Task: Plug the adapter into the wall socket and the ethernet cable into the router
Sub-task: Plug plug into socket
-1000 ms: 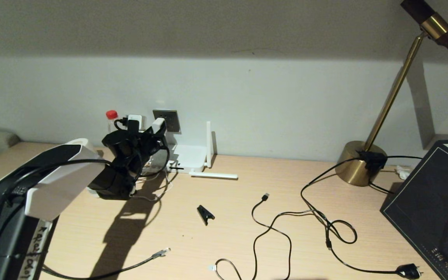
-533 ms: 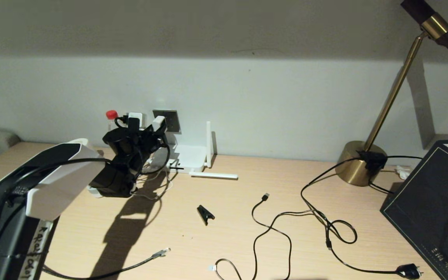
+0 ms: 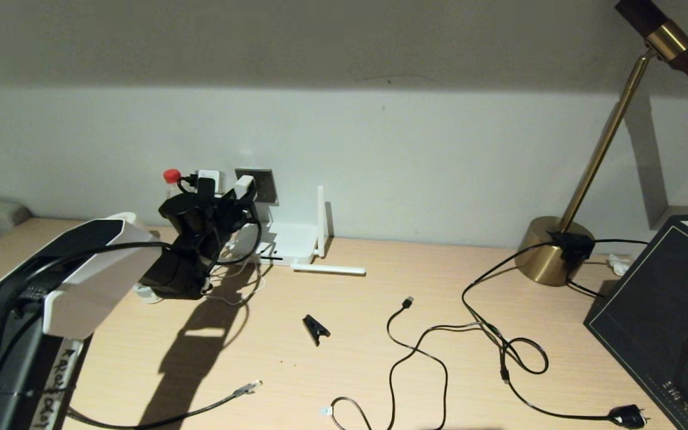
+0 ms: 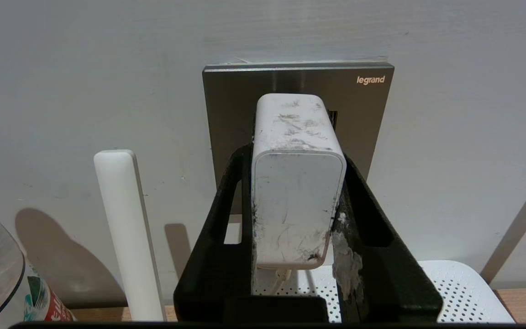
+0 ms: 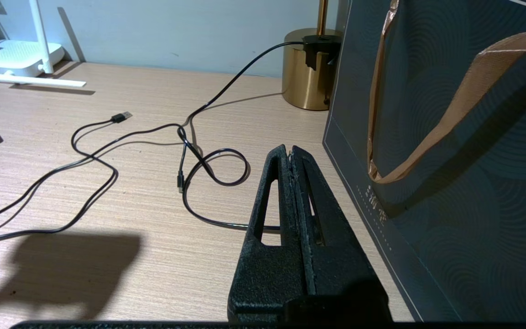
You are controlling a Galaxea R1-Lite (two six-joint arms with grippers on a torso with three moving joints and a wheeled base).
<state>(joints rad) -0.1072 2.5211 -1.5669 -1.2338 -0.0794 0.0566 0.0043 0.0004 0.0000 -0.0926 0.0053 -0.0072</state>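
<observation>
left gripper clamped on the adapter's flat sides, prongs right at the wall socket; rigid light smooth cube, so side grip could slip under push; right gripper parked, closed empty.

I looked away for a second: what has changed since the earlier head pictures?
The left pincer, shut on the adapter, carried it up and closer to the wall socket. Its grip stayed the same. The router, ethernet cable and right pincer stayed put.

The adapter hides most pin holes on the wall socket.
</observation>
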